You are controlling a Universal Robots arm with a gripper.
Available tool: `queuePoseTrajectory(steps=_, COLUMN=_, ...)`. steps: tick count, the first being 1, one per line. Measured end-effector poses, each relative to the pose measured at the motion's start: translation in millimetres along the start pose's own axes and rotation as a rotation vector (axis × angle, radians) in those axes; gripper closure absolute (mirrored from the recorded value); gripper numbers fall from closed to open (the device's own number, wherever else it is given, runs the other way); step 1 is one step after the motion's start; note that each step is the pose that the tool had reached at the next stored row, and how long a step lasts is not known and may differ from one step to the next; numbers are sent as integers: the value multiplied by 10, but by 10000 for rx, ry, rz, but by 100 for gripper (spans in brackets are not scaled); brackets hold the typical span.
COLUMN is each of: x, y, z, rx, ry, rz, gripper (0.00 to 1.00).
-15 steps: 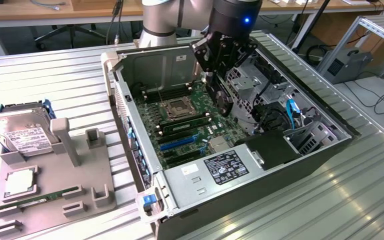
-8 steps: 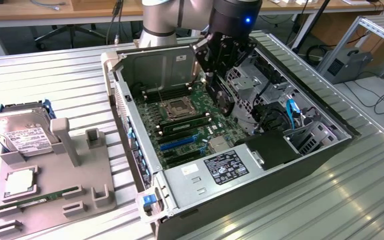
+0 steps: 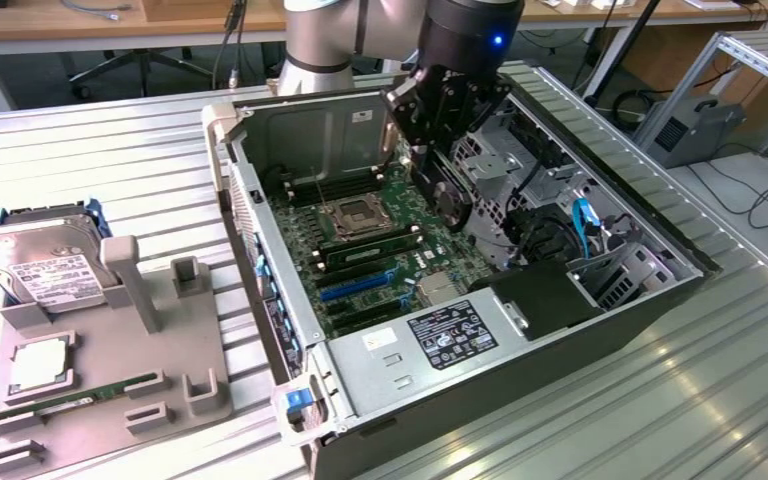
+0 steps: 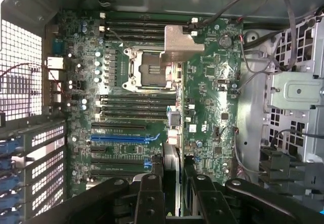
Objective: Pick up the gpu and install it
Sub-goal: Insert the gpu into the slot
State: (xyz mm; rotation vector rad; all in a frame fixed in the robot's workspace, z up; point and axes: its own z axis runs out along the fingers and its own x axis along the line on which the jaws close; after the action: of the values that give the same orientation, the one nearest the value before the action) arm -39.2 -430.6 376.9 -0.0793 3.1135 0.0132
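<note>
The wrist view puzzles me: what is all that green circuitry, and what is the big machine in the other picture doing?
The machine is a robot arm reaching over a metal table. The exterior view comes from a camera off to the side. The wrist view comes from a camera on the arm itself, looking down past its pincer. The pincer is closed on the gpu, a graphics card, held on edge above the green motherboard inside an open computer case. The card does not look seated in a slot yet. On the exterior view's left, a grey holder holds a hard drive in a blue frame and a narrow memory stick.
</note>
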Motion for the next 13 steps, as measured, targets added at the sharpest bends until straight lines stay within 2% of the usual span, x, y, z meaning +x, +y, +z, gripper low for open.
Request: queuePoseTrajectory(steps=13, x=0, y=0, z=0, rx=-14, ry=4, rz=-519, gripper=74)
